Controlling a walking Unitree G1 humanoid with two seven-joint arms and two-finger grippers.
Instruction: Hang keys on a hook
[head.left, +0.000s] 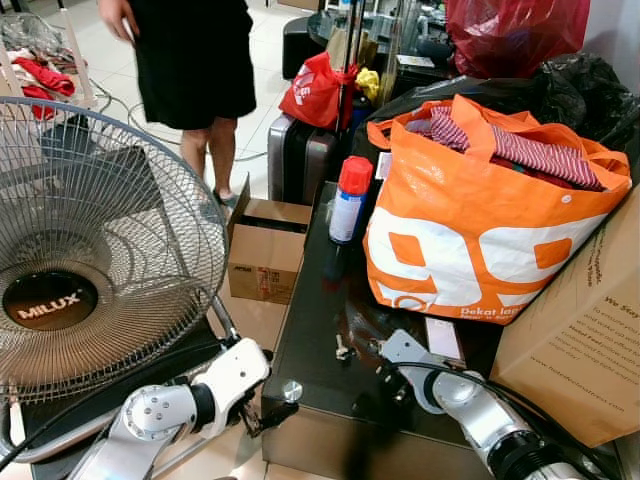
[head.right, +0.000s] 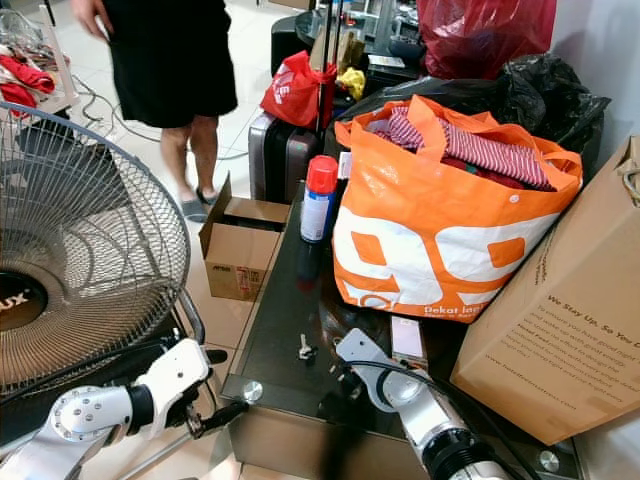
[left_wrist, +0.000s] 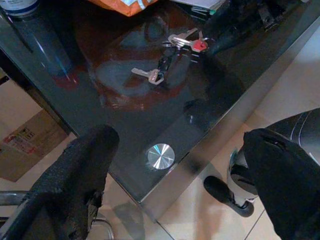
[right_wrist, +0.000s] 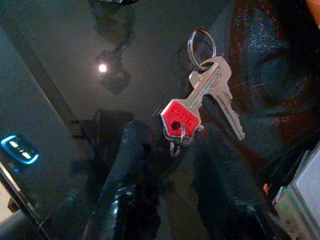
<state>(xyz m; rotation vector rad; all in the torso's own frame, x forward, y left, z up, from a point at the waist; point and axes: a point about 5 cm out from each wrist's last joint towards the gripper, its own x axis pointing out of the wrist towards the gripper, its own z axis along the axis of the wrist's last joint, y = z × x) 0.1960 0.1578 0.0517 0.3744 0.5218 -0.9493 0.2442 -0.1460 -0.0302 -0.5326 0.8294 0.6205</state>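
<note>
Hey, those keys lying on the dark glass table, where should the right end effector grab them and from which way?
Probably by the red key head, coming straight down. The keys lie flat on the glass table, and the red head is the thickest part, nearest the right end effector, whose open fingers already flank it. The thin blades and ring look harder to pinch.

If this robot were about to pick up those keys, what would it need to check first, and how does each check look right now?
1. Bunch of silver keys with one red-capped key lies flat on the dark glass tabletop: ok.
2. Right gripper open, fingers astride the red cap: ok.
3. Fingers closed on the keys: not ok.
4. Left gripper open, off the table corner, out of the way: ok.
5. Orange shopping bag apart from the keys: ok.
6. Hook located: cannot tell.
</note>
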